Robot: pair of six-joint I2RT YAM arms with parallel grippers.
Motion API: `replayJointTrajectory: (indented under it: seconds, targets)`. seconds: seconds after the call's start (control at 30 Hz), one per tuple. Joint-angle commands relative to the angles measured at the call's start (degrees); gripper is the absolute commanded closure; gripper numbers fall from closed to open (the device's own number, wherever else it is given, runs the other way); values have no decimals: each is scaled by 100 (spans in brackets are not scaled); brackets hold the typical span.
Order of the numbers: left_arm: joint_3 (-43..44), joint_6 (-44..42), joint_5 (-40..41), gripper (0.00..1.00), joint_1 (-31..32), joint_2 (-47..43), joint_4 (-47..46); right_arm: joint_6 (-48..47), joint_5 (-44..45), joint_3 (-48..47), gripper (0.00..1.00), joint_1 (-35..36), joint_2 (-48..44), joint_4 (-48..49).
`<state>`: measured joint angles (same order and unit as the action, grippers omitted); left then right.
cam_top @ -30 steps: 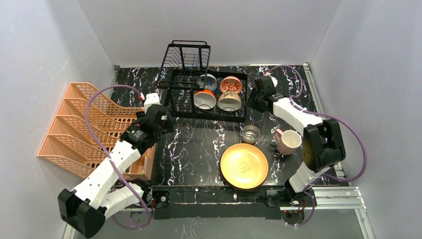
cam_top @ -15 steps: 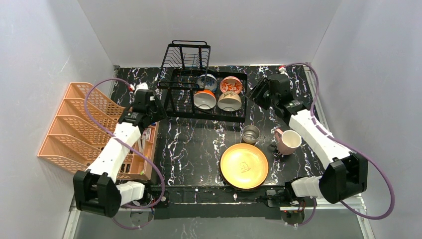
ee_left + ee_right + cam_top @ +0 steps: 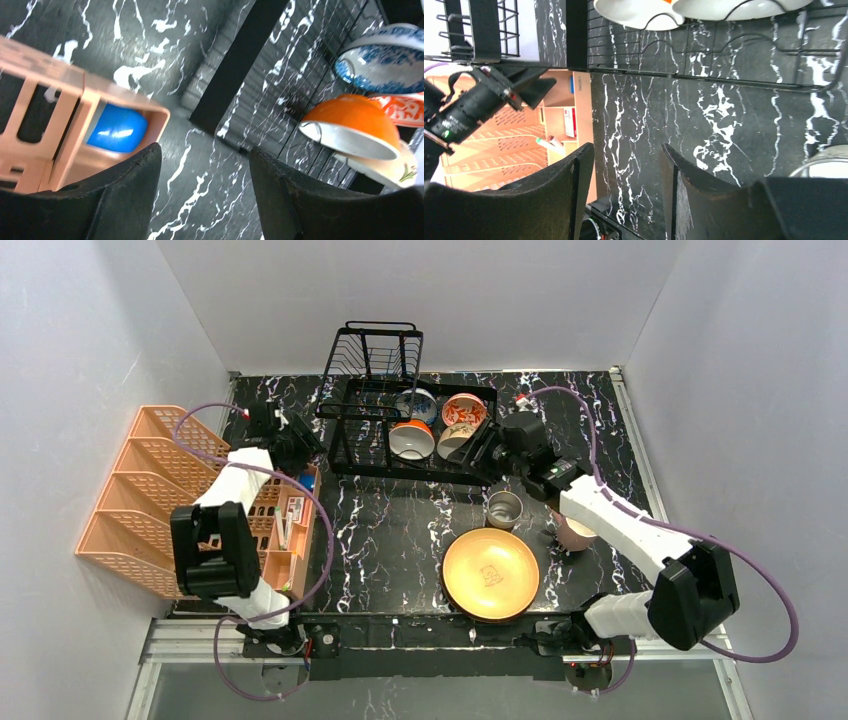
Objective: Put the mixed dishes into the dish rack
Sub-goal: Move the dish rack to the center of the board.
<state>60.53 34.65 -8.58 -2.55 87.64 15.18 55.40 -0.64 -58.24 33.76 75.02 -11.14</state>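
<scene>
The table [image 3: 390, 530] is black with white veins. Pale grey walls stand on three sides of it. The dish rack [image 3: 347, 440], made of thin black wire, sits at the middle of the far edge. In its right half lie four bowls: a blue-patterned bowl [image 3: 418, 403], a red floral bowl [image 3: 464, 410], an orange bowl [image 3: 411, 440] and a white bowl [image 3: 456, 440]. The rack's left half is bare wire.

A yellow plate [image 3: 490, 573] lies flat by the near edge. A steel cup [image 3: 504, 508] stands just behind it. A pink mug [image 3: 572, 532] stands to the right of the cup, mostly hidden under the right arm. The left half of the table, between the rack and the near edge, is open.

An orange lattice rack [image 3: 150, 500] stands off the left edge, with a small orange tray [image 3: 290, 530] beside it.

The left gripper [image 3: 300, 445] hangs at the rack's left end. Its jaws are apart and hold nothing. The right gripper [image 3: 478, 455] hangs at the rack's near right corner, just beside the white bowl. Its jaws are also apart and hold nothing.

The left wrist view shows a blue thing [image 3: 117, 129] inside the tray, and it shows the orange bowl tipped on its side. The right wrist view looks under the rack's wires. It shows the cup's rim at its right edge and the left gripper across the table.
</scene>
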Motion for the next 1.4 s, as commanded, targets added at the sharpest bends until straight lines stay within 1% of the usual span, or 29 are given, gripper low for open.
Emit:
replayJointTrajectory:
  seconds: [0.0, 0.07, 0.23, 0.33, 0.5, 0.63, 0.77, 0.87, 1.03, 1.2, 1.37]
  targets:
    - [520, 149, -711, 37, -173, 470, -280, 368, 25, 152, 41, 208, 133, 541]
    - [719, 227, -965, 37, -218, 752, -400, 509, 37, 217, 41, 282, 209, 642]
    - [1244, 106, -1073, 37, -220, 1347, -347, 992, 485, 213, 41, 419, 510, 610]
    - [1411, 12, -1134, 37, -220, 1677, -353, 1312, 680, 163, 41, 434, 775, 600]
    - [1552, 114, -1497, 37, -195, 2173, -543, 1657, 818, 12, 41, 442, 1205, 661]
    - [1615, 149, -1608, 40, -108, 2438, -657, 1826, 997, -111, 41, 431, 1575, 678]
    - [1733, 85, -1552, 44, 55, 2539, -676, 1844, 1057, -173, 42, 409, 1853, 710]
    - [1782, 56, -1508, 55, 80, 2539, -656, 1861, 1082, -120, 42, 367, 1910, 798]
    - [1813, 40, -1505, 80, 103, 2482, -608, 1913, 1226, -50, 42, 222, 1951, 888]
    - [1752, -13, -1473, 100, 175, 2363, -587, 1904, 1292, -71, 45, 56, 2032, 904]
    - [1635, -54, -1383, 100, 437, 2180, -539, 1791, 1496, -48, 49, -23, 1992, 870]
